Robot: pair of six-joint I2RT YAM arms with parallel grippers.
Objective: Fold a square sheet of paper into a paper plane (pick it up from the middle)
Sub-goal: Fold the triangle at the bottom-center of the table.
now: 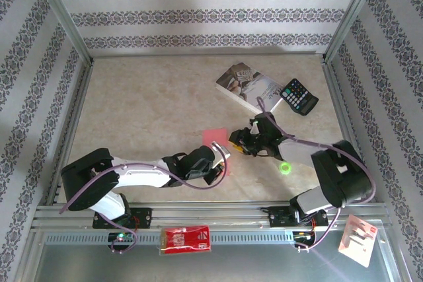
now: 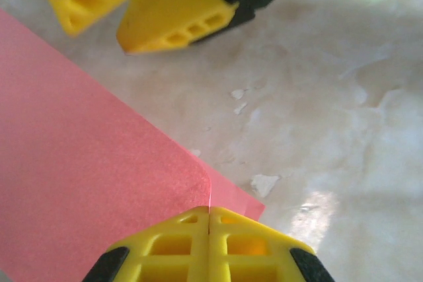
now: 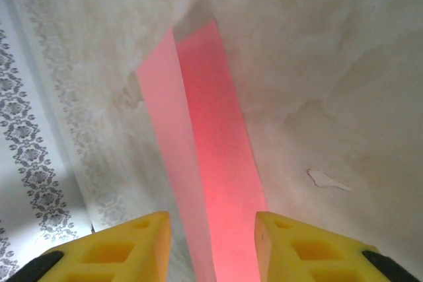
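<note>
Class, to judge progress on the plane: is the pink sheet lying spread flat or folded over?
Folded: the sheet shows two layers, one edge peeking past the other at the shut left fingers.

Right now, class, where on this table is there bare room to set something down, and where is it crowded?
Widest free patch: the back-left tabletop, between the left wall and the paperback book. A narrower strip lies between the calculator and the right arm. Crowded: the centre, where the left gripper and right gripper meet at the pink paper.
</note>
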